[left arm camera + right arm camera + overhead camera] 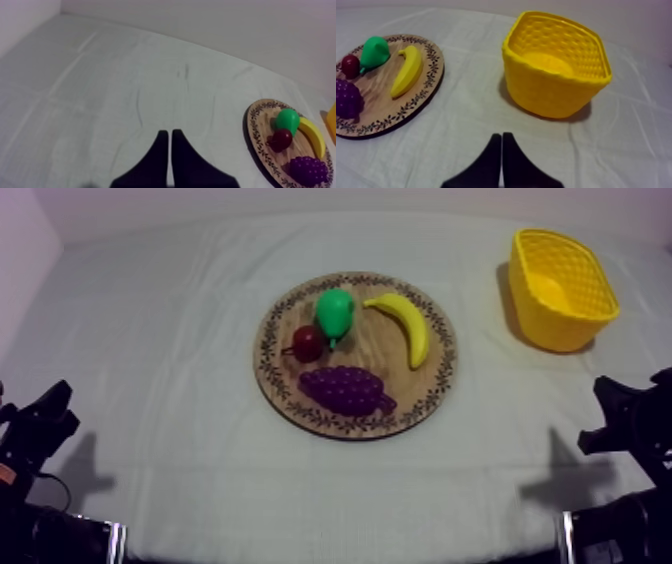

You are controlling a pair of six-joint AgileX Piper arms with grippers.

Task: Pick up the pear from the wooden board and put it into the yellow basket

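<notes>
A green pear (334, 312) lies on the round wooden board (440, 383) at mid-table, touching a small red fruit (307, 343). The yellow basket (560, 288) stands at the back right with nothing in it. My left gripper (45, 420) hovers above the table at the left edge, far from the board; in the left wrist view its fingers (170, 145) lie together as a wedge over bare cloth, shut on nothing. My right gripper (625, 413) hovers above the table at the right, in front of the basket (556, 70), its fingers (501, 145) likewise shut. The pear (375, 51) also shows from the right wrist.
On the board with the pear are a banana (405, 326) at its right and purple grapes (347, 389) at the front. Open cloth stretches to the left of the board and between the board and the basket. The back wall runs behind the table.
</notes>
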